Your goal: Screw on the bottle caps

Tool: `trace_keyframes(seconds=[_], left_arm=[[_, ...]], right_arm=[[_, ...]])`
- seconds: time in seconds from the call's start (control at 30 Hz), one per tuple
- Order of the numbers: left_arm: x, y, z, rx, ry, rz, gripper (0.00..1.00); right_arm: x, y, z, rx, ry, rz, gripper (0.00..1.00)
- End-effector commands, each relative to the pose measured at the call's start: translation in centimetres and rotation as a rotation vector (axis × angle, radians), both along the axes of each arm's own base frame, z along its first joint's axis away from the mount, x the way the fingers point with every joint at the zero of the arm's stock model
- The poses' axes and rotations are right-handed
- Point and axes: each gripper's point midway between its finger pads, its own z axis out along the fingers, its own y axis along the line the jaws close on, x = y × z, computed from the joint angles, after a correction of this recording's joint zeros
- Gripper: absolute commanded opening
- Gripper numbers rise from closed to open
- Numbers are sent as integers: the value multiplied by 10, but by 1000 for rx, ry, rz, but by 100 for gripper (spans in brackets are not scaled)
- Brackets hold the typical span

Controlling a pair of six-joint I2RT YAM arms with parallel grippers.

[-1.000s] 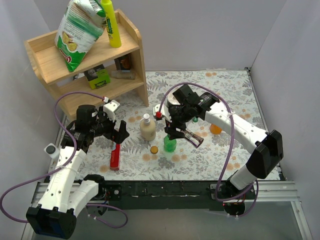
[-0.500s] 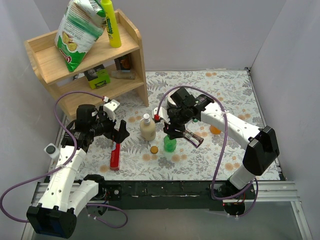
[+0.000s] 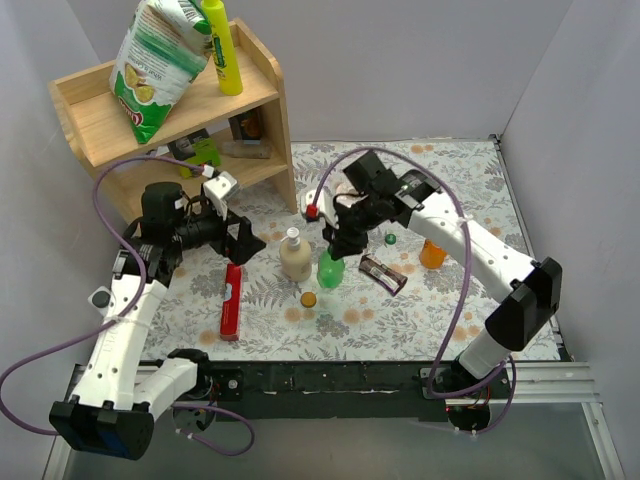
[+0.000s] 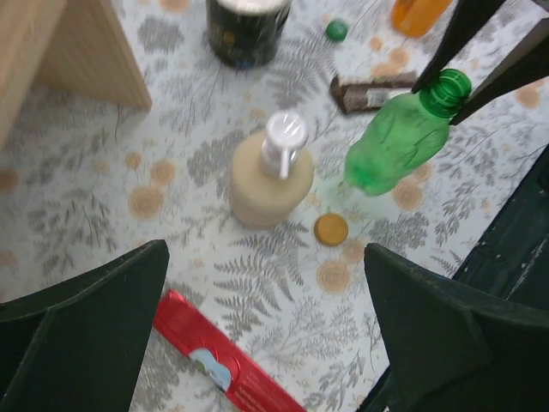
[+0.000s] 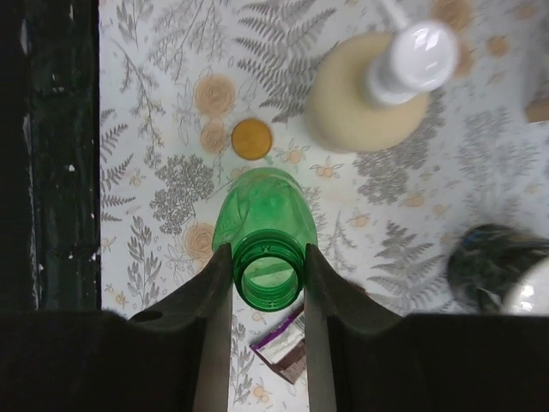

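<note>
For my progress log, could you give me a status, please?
Left gripper open, empty. Right gripper shut on green bottle neck; uncapped, tilted. Orange cap, green cap on table.

The table [image 3: 470, 180] is being overlooked from high above its 6 o'clock edge, facing 12 o'clock. The left wrist view is being taken obliquely from mid height; the right wrist view, closely, at a slant. The green bottle [image 3: 330, 268], cream bottle [image 3: 294, 258] and orange-brown cap [image 3: 308, 299] are being shared by all three.
</note>
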Motion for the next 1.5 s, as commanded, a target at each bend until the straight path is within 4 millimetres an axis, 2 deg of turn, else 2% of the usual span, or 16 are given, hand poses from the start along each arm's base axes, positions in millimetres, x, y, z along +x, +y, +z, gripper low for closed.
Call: trace_keyframes(seconds=[0.0,0.03,0.1,0.13,0.3,0.5,0.63,0.67,0.83,1.1,1.3,1.47], left_arm=[[2,-29,50,-96,-65,-184,98],[5,-31,68,-93,-112,-215,98],[8,-37,72,-100,-93,-262,98],[16,-39,76,-96,-100,-276,98],[29,-50,91,-114,-146,-350,98],[32,-63,94,-130,-187,-442,98],[31,-82,92,-132,-179,-504,98],[33,-85,91,-126,-181,-507,98],[46,-108,81,-90,-192,-530,98],[65,-119,75,-65,-218,-504,98],[60,-136,74,-73,-230,-533,97],[57,-142,72,-66,-230,-546,90]], right_arm=[[-6,1,117,233,-62,-30,1],[-5,-1,126,247,-68,-37,1],[2,-7,151,295,-82,-80,1],[6,-9,158,310,-81,-102,1],[31,-13,181,374,-4,-270,1],[48,-9,205,438,-58,-301,1],[60,-2,216,479,-61,-303,1],[59,0,229,508,-71,-287,1],[67,6,240,557,-49,-280,1],[54,6,239,576,9,-240,1],[55,9,234,577,36,-242,1],[57,11,235,582,43,-245,1]])
